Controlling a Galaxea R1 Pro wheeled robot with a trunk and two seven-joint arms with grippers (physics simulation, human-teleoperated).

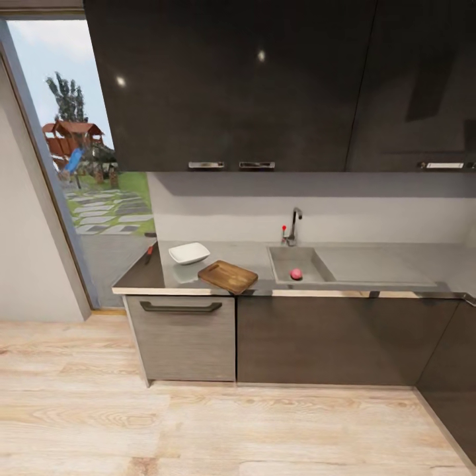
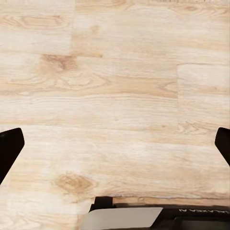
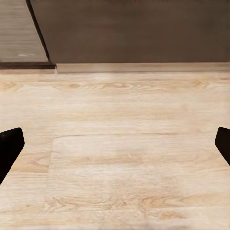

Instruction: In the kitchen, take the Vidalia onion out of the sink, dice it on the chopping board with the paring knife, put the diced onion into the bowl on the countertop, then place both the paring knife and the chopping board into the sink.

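I stand back from the countertop (image 1: 396,264), both pincers spread wide and empty over the wooden floor (image 1: 198,423). The Vidalia onion (image 1: 295,274) sits in the sink (image 1: 281,264), well right of the chopping board (image 1: 227,276), bowl (image 1: 189,252) and paring knife (image 1: 149,251). I should roll in square to the basin, then lower my right gripper (image 3: 115,143) straight over the onion.

A smooth grey countertop (image 1: 251,254) runs above dark cabinet fronts. On it lie a shallow white squarish bowl (image 1: 189,252), a dark-brown wooden chopping board (image 1: 228,276) just beside it, and a small red-handled paring knife (image 1: 150,252) at the far-left edge.
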